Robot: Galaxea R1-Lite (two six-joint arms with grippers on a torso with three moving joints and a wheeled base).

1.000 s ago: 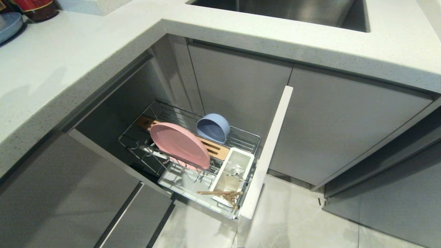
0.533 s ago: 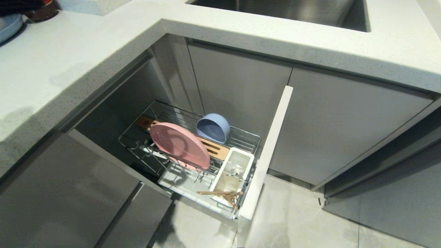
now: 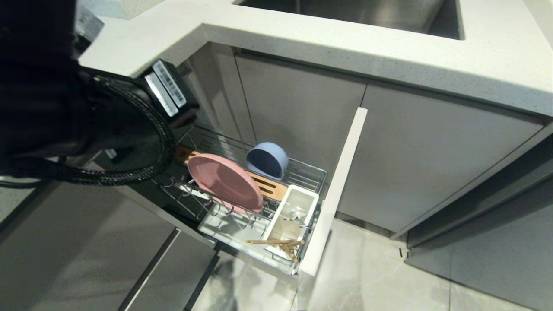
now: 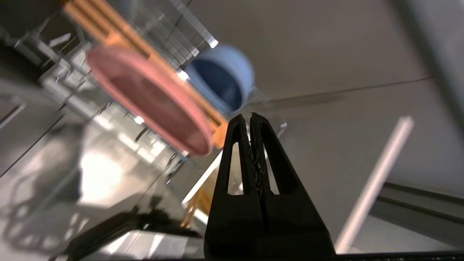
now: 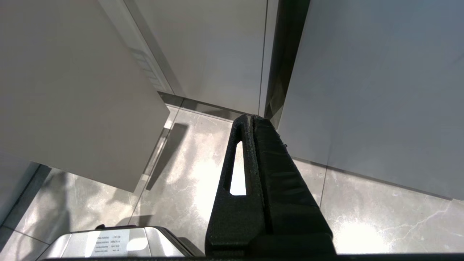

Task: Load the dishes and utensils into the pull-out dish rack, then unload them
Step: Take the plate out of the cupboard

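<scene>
Overhead, the empty left claw (image 4: 250, 117), pressed together, hangs above the pink plate (image 3: 224, 181), blue bowl (image 3: 268, 160) beside.

white speckled countertop (image 3: 302, 39), steel sink (image 3: 367, 13), grey cabinet doors (image 3: 423, 155), marble floor tiles (image 3: 371, 276)

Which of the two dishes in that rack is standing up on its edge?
The pink plate, propped upright between the prongs; the blue bowl lies on its side.

Head view was evenly lit and sharp, but the left arm (image 3: 65, 99) was a dark, underexposed mass. Left wrist view was motion-blurred; pink plate (image 4: 152, 101) and blue bowl (image 4: 221, 78) smeared. Glare patches showed on the floor tiles (image 5: 203, 174).
</scene>
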